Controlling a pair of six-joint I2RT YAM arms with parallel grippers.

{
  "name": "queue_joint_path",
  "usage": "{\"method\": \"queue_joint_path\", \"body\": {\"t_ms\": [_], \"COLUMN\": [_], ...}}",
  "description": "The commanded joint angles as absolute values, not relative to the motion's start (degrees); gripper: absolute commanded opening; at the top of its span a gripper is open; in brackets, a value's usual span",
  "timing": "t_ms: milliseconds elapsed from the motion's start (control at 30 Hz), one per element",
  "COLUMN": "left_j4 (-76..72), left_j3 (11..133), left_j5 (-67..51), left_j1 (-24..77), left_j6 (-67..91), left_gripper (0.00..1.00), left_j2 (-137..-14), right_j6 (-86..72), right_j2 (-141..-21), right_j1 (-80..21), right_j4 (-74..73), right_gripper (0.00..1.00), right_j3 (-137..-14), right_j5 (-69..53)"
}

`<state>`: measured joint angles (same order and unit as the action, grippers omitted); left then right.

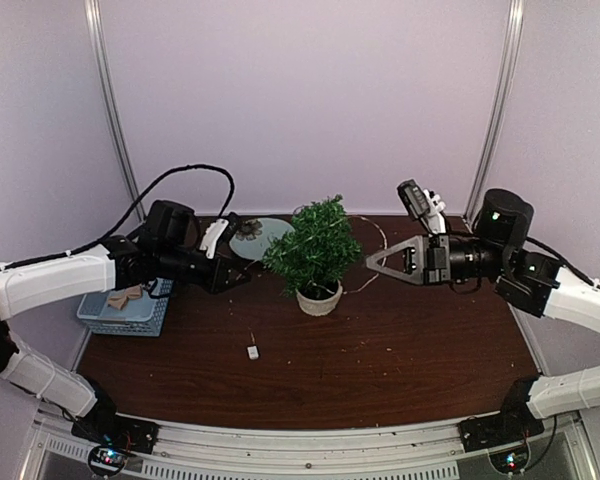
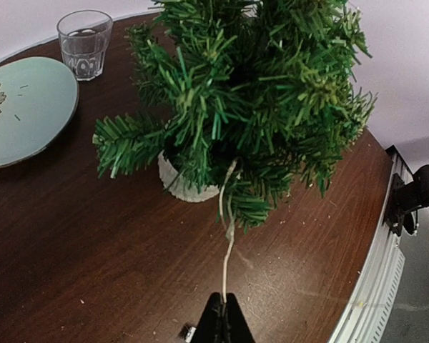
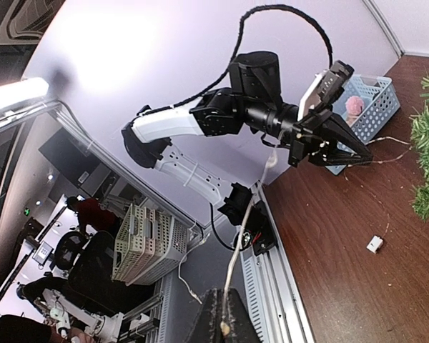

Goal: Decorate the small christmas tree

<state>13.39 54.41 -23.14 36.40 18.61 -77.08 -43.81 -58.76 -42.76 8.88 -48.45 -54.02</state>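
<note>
Soft, even overhead light, faint shadows, wide-angle bending at wrist-view edges, slight overall blur.

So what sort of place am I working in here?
Most likely a robotics lab test cell: the brown table is boxed in by plain pale wall panels on metal frame posts, and the right wrist view shows a person in red in a workroom beyond.

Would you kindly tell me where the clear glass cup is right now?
In the left wrist view, the glass cup stands upright at the top left, just beyond the pale green plate and left of the small christmas tree.
</note>
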Motion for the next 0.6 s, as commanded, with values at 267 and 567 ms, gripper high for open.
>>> {"method": "queue_joint_path", "body": {"t_ms": [267, 567], "left_j4": [12.7, 18.8], "left_j3": [48.5, 49.5], "left_j5": [-21.8, -9.3], "left_j1": [37.4, 36.2], "left_j6": [17.9, 22.7], "left_gripper": [0.00, 0.00], "left_j2": [-73.8, -76.5], "right_j6": [-45.0, -38.6], "right_j2": [-48.1, -39.6], "right_j1": [-43.0, -39.9], "right_j4": [7.3, -5.5], "right_gripper": [0.00, 0.00], "right_j3": [-49.3, -52.8], "right_j5": [-51.7, -42.5]}}
